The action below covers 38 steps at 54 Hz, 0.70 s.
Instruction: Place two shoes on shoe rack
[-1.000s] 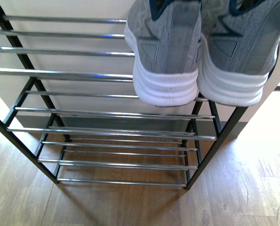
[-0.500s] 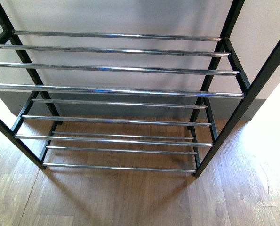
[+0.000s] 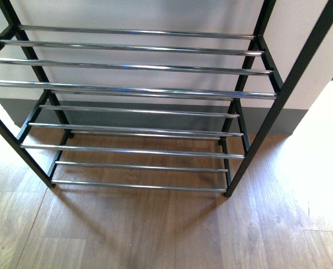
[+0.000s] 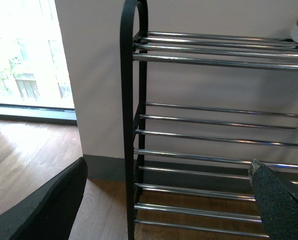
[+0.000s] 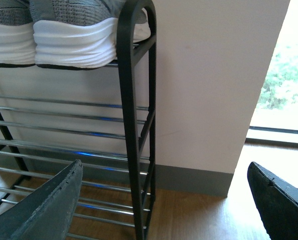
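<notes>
- The sneakers [image 5: 73,40] sit side by side on the rack's [image 3: 138,67] top tier, at its right end. I see no shoe on the lower tiers in the front view.
- What shows looks like heels facing me, so I judge each long axis runs across the rack's bars, toes toward the wall [image 5: 204,75].
- Handling guess: light, with a soft knit upper that gives and a firmer white sole. I'd pinch the heel collar.
- Left claw [image 4: 169,167] is near the rack's left end, fingers spread, nothing between them.
- Right claw [image 5: 165,169] is below the sneakers, likewise wide apart and empty.
</notes>
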Each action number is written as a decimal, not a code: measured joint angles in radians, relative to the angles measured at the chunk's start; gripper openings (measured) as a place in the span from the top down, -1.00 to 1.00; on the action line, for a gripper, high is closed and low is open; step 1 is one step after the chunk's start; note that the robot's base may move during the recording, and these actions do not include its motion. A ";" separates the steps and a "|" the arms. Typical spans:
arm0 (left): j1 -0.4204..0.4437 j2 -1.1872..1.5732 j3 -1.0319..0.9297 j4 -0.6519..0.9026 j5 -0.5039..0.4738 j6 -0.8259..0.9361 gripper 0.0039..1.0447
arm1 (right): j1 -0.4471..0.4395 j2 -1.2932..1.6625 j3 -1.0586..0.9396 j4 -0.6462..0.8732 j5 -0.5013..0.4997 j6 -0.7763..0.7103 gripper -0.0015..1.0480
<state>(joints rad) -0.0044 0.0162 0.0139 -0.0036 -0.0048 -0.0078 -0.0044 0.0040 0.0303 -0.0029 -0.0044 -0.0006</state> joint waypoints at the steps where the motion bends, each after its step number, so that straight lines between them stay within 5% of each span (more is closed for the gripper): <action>1: 0.000 0.000 0.000 0.000 0.000 0.000 -0.83 | 0.000 0.000 0.000 0.000 0.000 0.000 -0.82; 38: 0.001 0.000 0.000 0.000 0.005 0.000 -0.83 | 0.001 0.000 0.000 0.000 0.006 0.000 -0.82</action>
<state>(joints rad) -0.0036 0.0162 0.0139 -0.0032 0.0006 -0.0078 -0.0036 0.0040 0.0303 -0.0029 0.0013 -0.0002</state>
